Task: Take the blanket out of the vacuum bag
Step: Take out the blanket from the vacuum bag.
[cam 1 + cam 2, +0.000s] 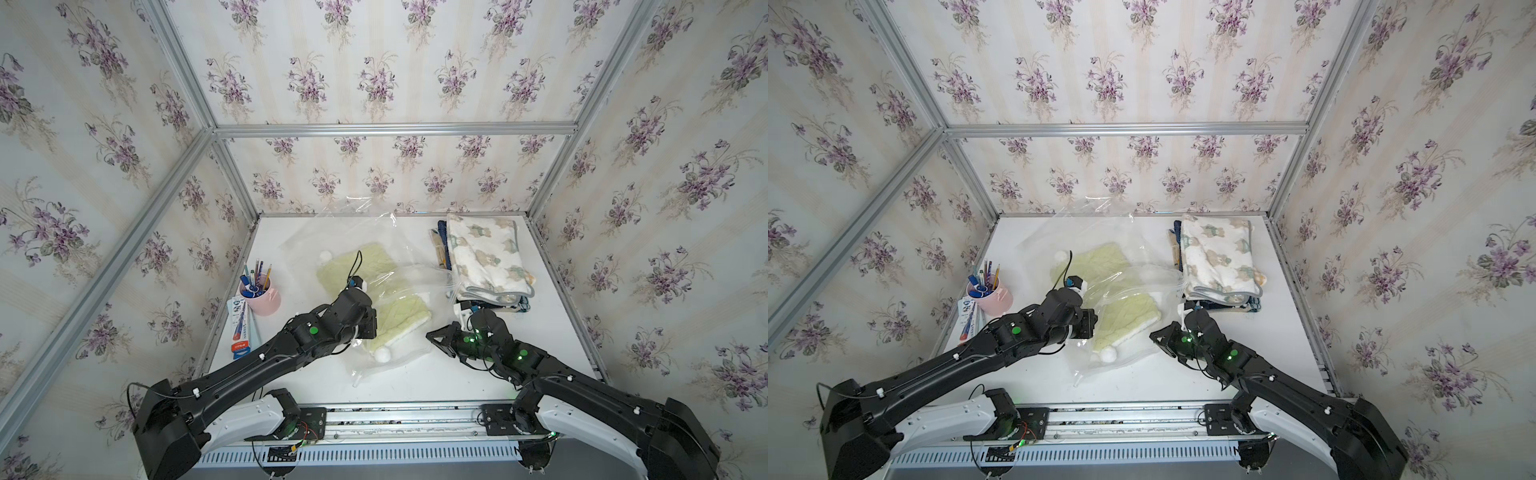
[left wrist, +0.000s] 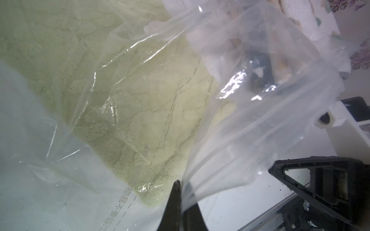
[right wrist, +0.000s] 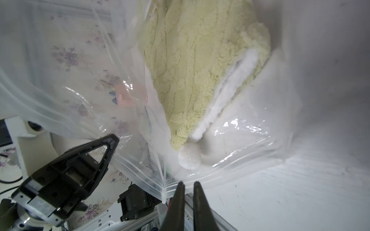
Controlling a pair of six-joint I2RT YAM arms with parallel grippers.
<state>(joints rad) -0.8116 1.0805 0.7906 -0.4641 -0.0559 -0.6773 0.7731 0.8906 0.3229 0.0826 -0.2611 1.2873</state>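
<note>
The clear vacuum bag (image 1: 368, 232) lies crumpled across the middle of the white bench (image 1: 465, 374), with its zip-seal mouth at the near end. It holds a pale green fleece blanket (image 1: 401, 318), which lies wholly inside the plastic. A white pom-pom (image 1: 382, 354) on the blanket's near corner sits just within the zip edge. The left pincer (image 2: 183, 192) is closed tight on a sheet of the bag's upper film and holds it raised off the blanket. The right pincer (image 3: 189, 186) has its fingertips at the near zip edge with only a thin slit between them. I cannot tell whether the edge is caught in that slit or merely lies beside it. At the left edge of the bench a pink cup (image 1: 268, 303) stands upright, filled with pens and pencils (image 1: 255, 274). A flat packaged pen (image 1: 240, 328) lies just near of the cup. At the far right is a stack of folded blankets, the top one with a bear print (image 1: 486, 257). The bag's right side touches this stack.
</note>
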